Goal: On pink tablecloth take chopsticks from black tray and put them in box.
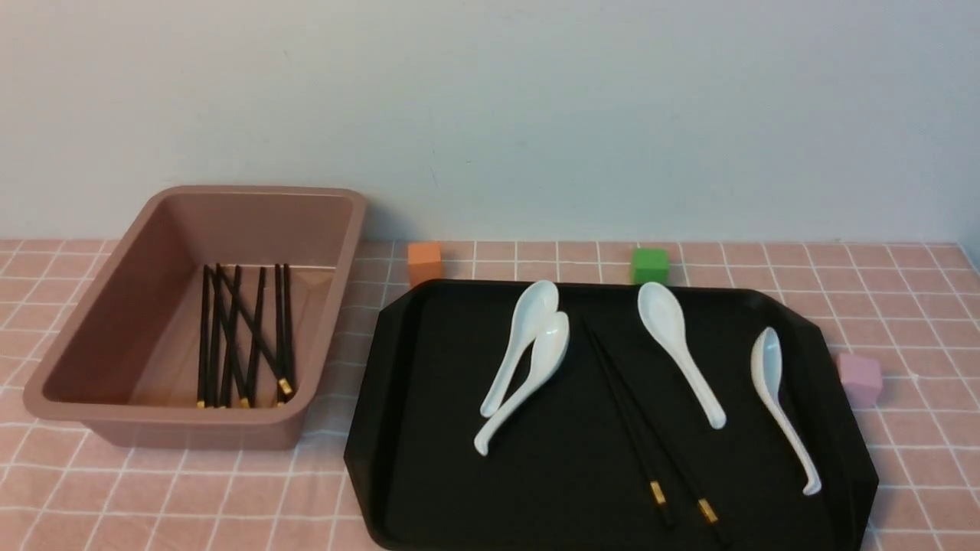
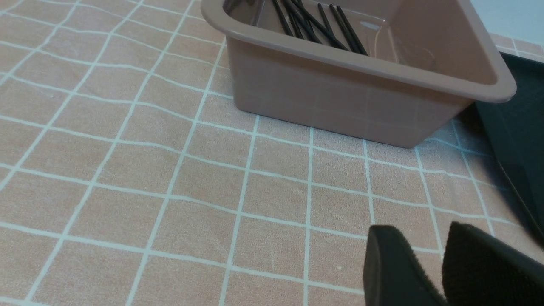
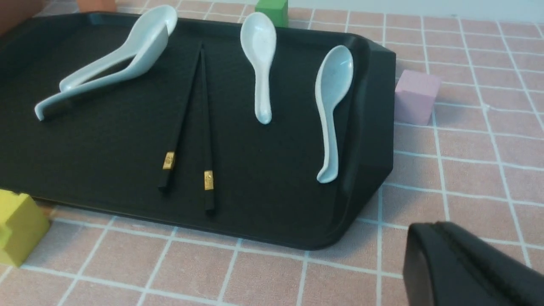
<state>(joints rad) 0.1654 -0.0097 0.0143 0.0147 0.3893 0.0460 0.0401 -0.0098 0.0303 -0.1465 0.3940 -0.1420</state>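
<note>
Here is the pink tablecloth [image 1: 536,252], with the box [image 1: 92,375] out at nine o'clock and the black tray [image 1: 429,428] filling the centre and three o'clock side. Inside the box lies a loose bundle of chopsticks [image 1: 245,337], several crossing one another, gold bands toward the near wall. Two more chopsticks [image 1: 635,428] lie on the tray, fanned in a narrow V, tips close together at twelve o'clock and banded ends spread toward six. White spoons [image 1: 528,360] flank them: two overlapping on the nine o'clock side, two apart on the three o'clock side.

Beyond the tray at twelve o'clock sit an orange cube [image 1: 425,262] and a green cube [image 1: 649,265]; a pink cube [image 1: 859,378] sits just beside the tray at three o'clock. The right wrist view also catches a yellow cube [image 3: 17,227] near the tray's front edge.

The left gripper [image 2: 425,263] hovers over bare cloth near the box, its fingers [image 2: 382,263] a narrow gap apart, holding nothing. The right gripper [image 3: 467,263] shows dark near the tray's corner, and it is shut, holding nothing.
</note>
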